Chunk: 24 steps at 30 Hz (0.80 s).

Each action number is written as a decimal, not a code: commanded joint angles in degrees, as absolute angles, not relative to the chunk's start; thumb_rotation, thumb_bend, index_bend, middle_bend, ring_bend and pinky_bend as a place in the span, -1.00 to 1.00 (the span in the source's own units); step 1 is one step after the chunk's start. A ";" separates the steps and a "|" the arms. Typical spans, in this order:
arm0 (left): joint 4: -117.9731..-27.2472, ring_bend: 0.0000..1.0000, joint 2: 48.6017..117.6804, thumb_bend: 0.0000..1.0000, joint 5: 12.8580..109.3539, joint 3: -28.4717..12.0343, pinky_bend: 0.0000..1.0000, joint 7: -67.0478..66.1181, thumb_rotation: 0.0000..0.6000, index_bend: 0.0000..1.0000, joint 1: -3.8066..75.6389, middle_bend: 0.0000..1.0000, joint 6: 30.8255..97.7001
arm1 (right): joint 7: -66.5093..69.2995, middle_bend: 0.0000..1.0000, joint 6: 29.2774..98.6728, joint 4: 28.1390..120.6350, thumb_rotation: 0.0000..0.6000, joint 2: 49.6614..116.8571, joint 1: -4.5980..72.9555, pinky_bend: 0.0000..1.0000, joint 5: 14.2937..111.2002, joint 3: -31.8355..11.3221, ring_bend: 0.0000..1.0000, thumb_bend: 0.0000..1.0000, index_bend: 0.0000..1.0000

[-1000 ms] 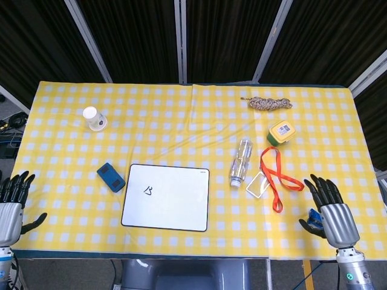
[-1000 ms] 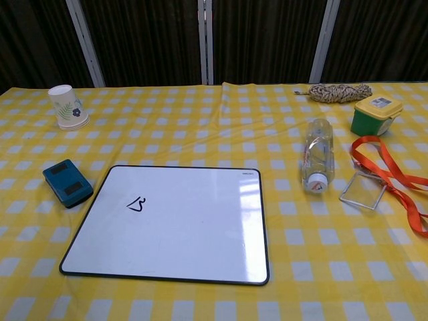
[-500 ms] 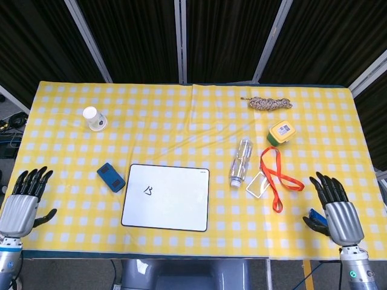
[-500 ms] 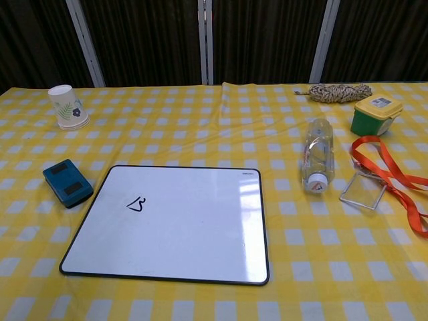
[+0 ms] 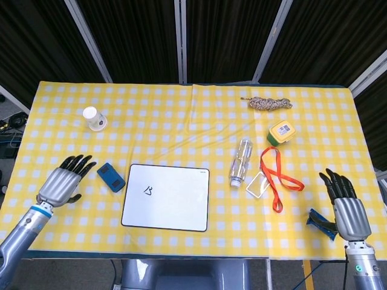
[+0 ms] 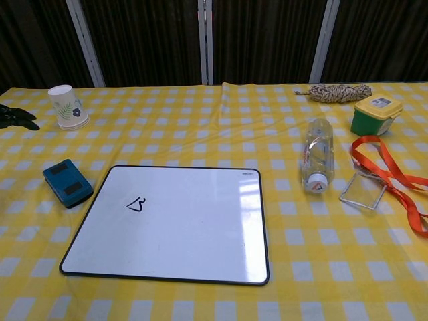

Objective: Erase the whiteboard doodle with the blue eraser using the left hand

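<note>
Eraser: I see the blue eraser (image 5: 111,177) flat on the yellow checked tablecloth (image 5: 181,115), just off the whiteboard's left edge, not touching it.
Eraser axis: long side runs diagonally, from far-left to near-right in my head view.
Whiteboard: whiteboard (image 5: 167,197) lies flat near the front edge; small black doodle (image 5: 147,191) on its left part.
Left hand: my left hand (image 5: 63,181) hovers just left of the eraser, fingers spread and empty, fingertips (image 5: 84,160) aimed toward the table's far side.
Right hand: right hand (image 5: 346,205) at the table's front right corner, fingers apart, nothing held.
Nearby: paper cup (image 5: 94,118) stands far-left, well beyond the eraser.
</note>
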<state>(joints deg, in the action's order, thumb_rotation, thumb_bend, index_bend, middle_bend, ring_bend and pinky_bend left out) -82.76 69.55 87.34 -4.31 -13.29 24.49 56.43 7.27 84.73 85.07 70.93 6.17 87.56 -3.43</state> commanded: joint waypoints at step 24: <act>-71.27 -0.86 80.40 -0.50 88.34 -1.69 -0.77 -15.14 1.00 -0.63 36.94 -0.92 45.54 | 8.93 -1.00 83.40 83.35 1.00 71.08 6.38 -1.00 85.25 -4.49 -1.00 -0.87 -1.00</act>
<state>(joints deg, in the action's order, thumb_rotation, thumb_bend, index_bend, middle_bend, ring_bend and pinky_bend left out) -71.37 80.28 88.28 -1.81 -15.16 36.85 45.42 8.93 83.40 83.34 71.08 6.38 85.25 -4.50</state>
